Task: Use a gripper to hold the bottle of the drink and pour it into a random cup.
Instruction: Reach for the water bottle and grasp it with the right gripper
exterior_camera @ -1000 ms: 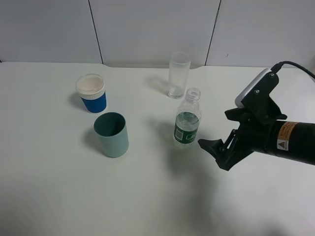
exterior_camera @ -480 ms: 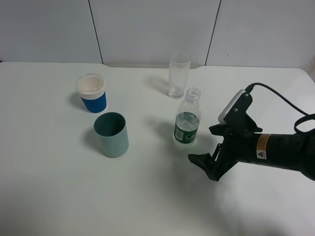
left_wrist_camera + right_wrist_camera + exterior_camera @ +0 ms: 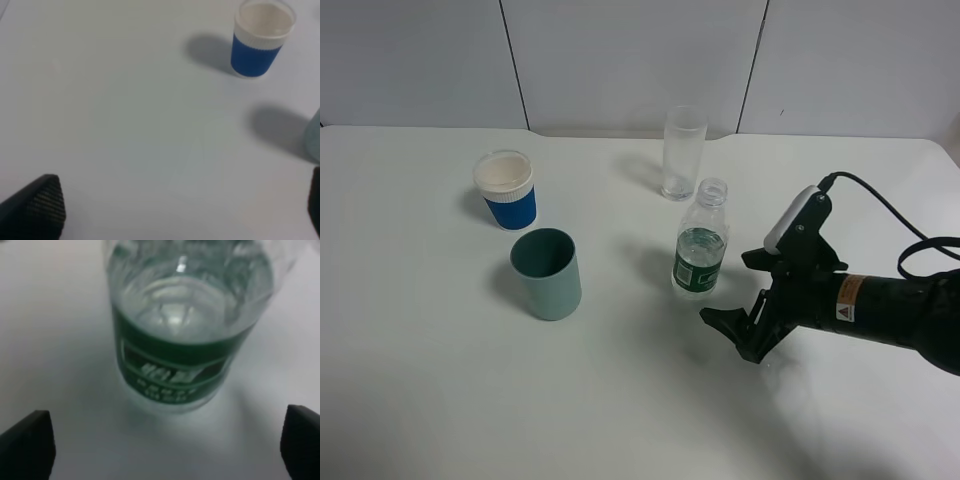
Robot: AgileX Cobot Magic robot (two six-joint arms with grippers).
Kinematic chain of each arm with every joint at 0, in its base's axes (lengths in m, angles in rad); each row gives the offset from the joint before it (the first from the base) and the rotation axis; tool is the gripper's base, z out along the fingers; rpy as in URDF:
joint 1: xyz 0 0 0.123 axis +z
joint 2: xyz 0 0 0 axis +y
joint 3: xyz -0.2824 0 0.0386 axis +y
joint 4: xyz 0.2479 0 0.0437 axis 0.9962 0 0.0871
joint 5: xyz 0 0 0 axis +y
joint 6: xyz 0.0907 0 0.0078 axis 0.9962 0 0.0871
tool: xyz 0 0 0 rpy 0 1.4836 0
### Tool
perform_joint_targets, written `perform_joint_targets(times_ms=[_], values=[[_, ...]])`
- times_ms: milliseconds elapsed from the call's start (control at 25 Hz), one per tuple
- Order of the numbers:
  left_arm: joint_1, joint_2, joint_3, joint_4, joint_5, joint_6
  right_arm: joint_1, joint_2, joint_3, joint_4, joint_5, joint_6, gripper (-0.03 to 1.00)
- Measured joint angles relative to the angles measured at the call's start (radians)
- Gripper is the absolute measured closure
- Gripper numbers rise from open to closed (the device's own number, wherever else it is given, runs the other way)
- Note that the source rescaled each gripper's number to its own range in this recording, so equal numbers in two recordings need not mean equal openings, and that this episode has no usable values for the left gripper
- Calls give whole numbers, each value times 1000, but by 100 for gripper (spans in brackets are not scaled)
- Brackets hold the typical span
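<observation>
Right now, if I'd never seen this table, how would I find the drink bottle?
Start at the white table, then find the tall clear glass at the back. Just in front of it stands the bottle, small and clear. Only it has a dark green label band and a narrow neck.

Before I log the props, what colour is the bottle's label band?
Dark green label band with pale print; clearest in the right wrist view.

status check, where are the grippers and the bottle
Right gripper open, low, just short of the bottle. Left gripper open, holding nothing. Bottle upright, ungripped. Nothing between right gripper and bottle.
</observation>
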Motion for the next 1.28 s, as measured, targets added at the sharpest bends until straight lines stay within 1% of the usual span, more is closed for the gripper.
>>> perform_joint_targets(times_ms=[400, 560, 800, 920, 960, 1040, 1280], values=[[0, 0, 0, 0, 0, 0, 0, 1, -74, -30, -1, 6, -3], [0, 0, 0, 0, 0, 0, 0, 6, -114, -53, 22, 9, -3], [0, 0, 0, 0, 0, 0, 0, 87, -162, -95, 24, 9, -3], [0, 0, 0, 0, 0, 0, 0, 118, -166, -108, -7, 9, -3], [0, 0, 0, 0, 0, 0, 0, 124, -167, -109, -43, 9, -3], [0, 0, 0, 0, 0, 0, 0, 126, -167, -109, -74, 9, -3], [0, 0, 0, 0, 0, 0, 0, 129, -187, -109, -82, 9, -3]])
